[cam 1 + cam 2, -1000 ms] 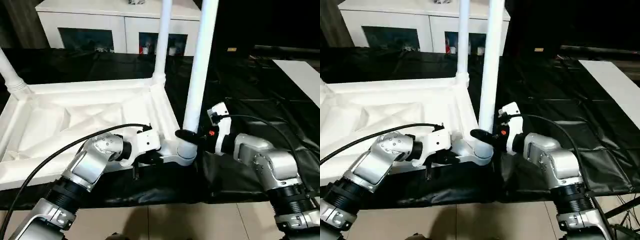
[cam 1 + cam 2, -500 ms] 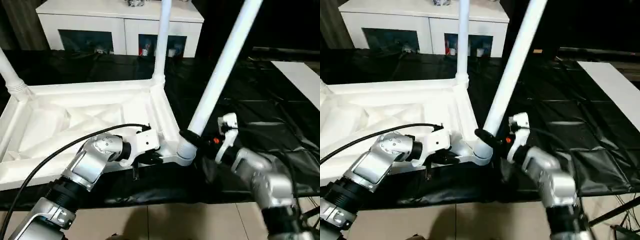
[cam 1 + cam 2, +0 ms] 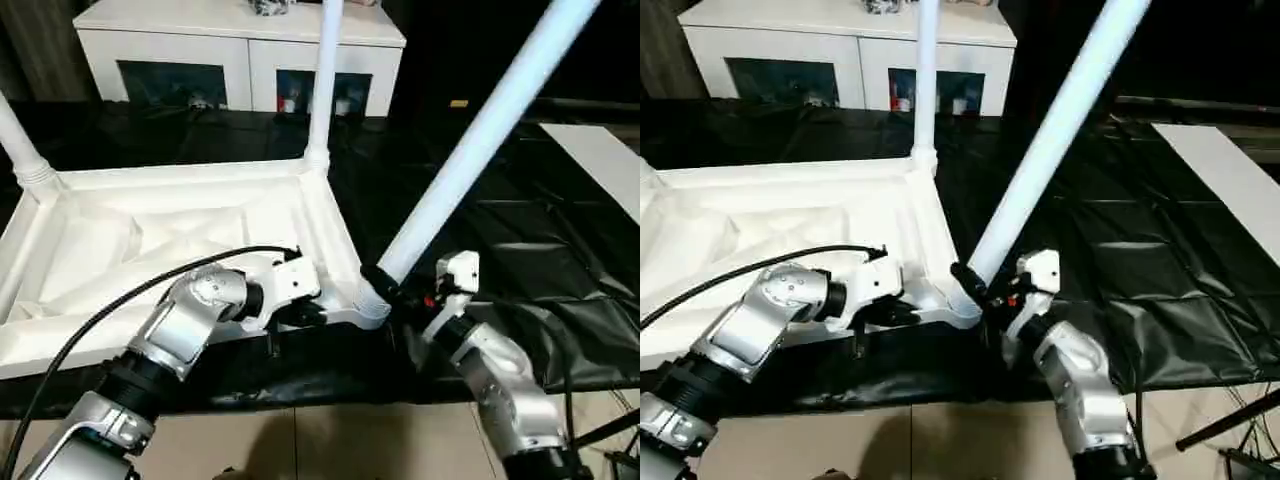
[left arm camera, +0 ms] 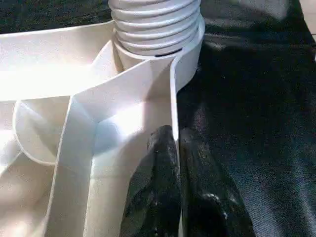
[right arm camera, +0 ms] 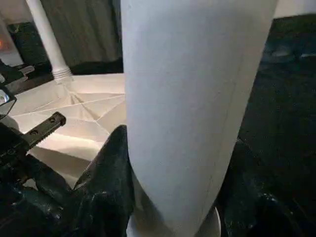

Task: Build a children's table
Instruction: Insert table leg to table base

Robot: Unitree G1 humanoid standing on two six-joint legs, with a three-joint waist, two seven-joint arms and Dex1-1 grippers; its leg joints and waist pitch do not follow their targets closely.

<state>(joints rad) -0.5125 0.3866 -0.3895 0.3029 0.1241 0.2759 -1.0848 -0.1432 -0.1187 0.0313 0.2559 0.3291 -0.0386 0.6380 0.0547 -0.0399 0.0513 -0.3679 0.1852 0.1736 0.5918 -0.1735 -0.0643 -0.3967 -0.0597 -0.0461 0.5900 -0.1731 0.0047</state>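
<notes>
Right pincer (image 3: 385,283): clamped round base of tilted leg (image 3: 480,135), steering it at near-right corner socket (image 3: 368,301). Left pincer (image 4: 177,163): pinched narrow on tabletop (image 3: 150,240) rim beside that socket, steadying. Tabletop inverted on black sheet (image 3: 500,220); two legs upright at far corners.

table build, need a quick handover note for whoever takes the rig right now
Left gripper: shut on the rim of the upside-down table top, beside the near right corner socket.
Right gripper: closed around the base of the leg at that socket; this leg tilts hard to the right, not upright.
Done: far right leg and far left leg stand in their sockets.
Left: straighten and seat the tilted leg; I can't tell about the fourth corner.
</notes>
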